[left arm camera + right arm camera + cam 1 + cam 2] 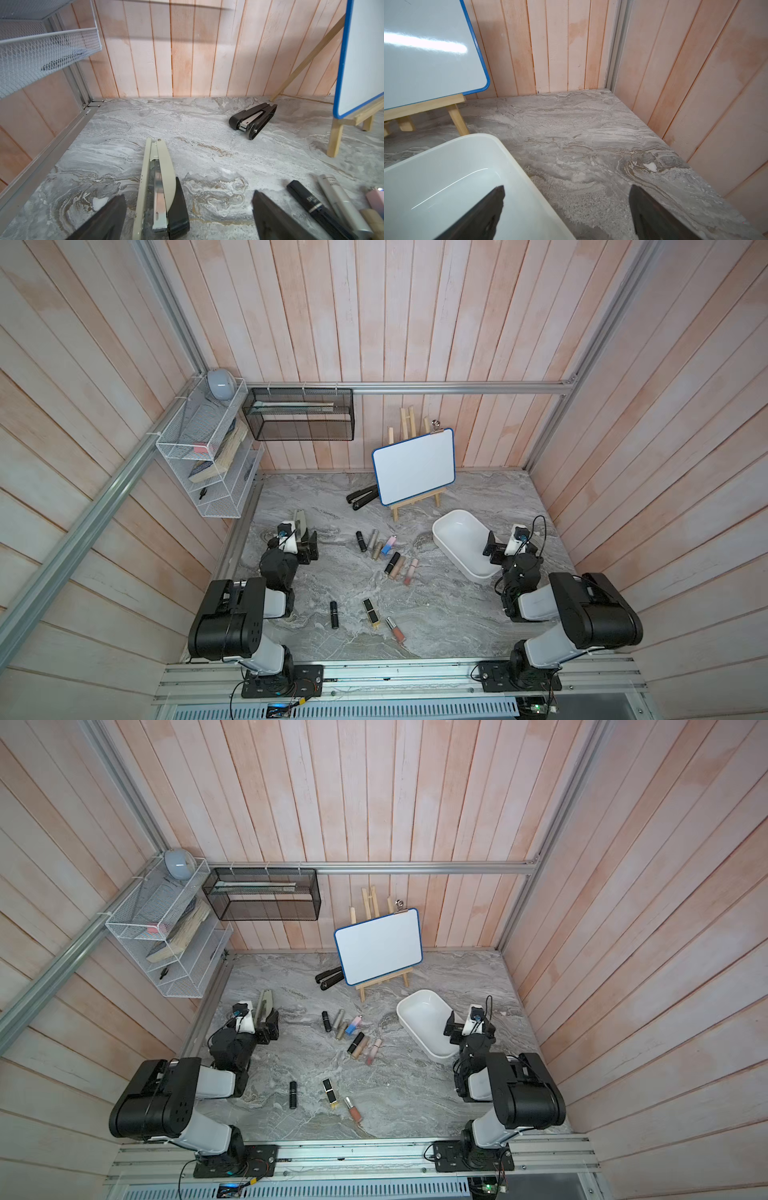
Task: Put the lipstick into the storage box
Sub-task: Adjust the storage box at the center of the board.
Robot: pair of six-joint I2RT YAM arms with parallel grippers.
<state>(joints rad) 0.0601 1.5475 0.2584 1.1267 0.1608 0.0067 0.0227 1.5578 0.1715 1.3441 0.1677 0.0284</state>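
Plainly nothing is done yet; nearest the front edge three lipsticks lie apart on the marble worktop (457, 614), a black tube (333, 614), a gold-cased lipstick (371, 613) and a pink gloss tube (395, 629); farther in, a cluster of three (398, 567) lies side by side, and just beyond it a cluster of four (378, 551), every one of them on the stone and none in the storage box (457, 539); that box sits on the robot's right, apart from both clusters, and its floor is bare wherever both top views and the right wrist view show it; the right pincer (568, 188) hangs spread wide and empty, one finger (483, 214) over the box's inside, the other over bare worktop, so it straddles the long wall; the left pincer (189, 195) is likewise agape and carries nothing; a beige stapler (154, 187) lies on the worktop between its fingers, nearer one of them and seemingly ungripped, while the cluster of four lies near the other finger; farther back a black stapler (252, 119) rests on its side near the whiteboard (413, 466) on its easel (395, 514), neither part of the job; by my reading the whole task remains, each tube to be picked up, carried across and let go inside the box.
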